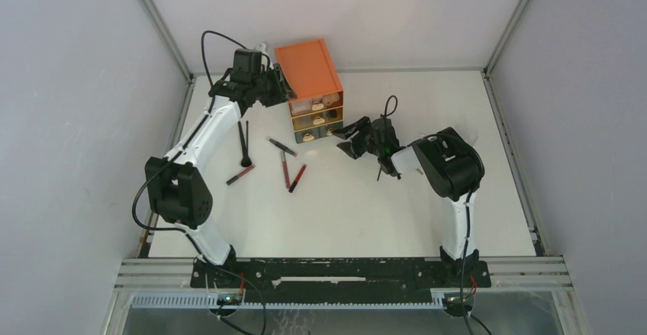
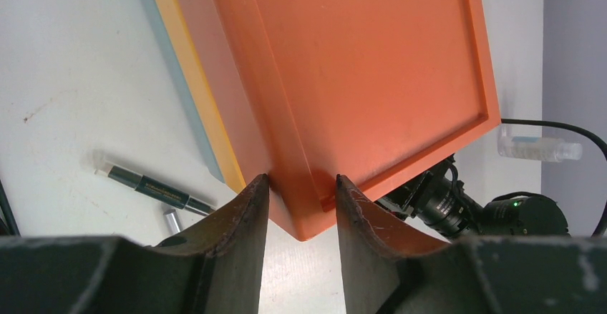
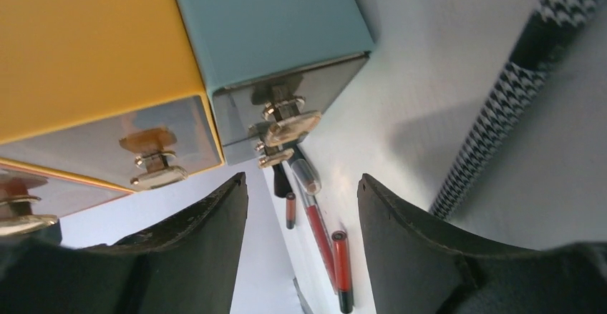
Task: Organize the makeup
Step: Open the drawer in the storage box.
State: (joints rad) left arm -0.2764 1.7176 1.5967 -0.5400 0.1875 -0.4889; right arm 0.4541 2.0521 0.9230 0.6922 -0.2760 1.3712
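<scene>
Grip, left: the left gripper (image 1: pixel 279 85) is at the front-left corner of the orange chest (image 1: pixel 309 64). Its wrist view shows the fingers (image 2: pixel 247 214) part way apart and pressed on either face of that corner, so it is clamped there.
Grip, right: the right gripper (image 1: pixel 348 141) sits low before the chest's front, jaws wide with nothing between them. The knob (image 3: pixel 286 124) of the teal drawer (image 3: pixel 265 21) lies just ahead of the gap, untouched.
Loose makeup: a black brush (image 1: pixel 244 146), a red-and-black pencil (image 1: pixel 240 175), a dark pencil (image 1: pixel 282 147) and two red pencils (image 1: pixel 297 178) lie scattered on the table (image 1: pixel 366 220), left of the drawer fronts and apart from both grippers.
Drawer contents: pale shapes behind the clear fronts, too small to name.
Behind chest: a small clear bottle (image 2: pixel 540 147) lies on the table, hard to make out from above.
Cut off: the red pencils' ends and the top drawer's front run out of the right wrist view.
</scene>
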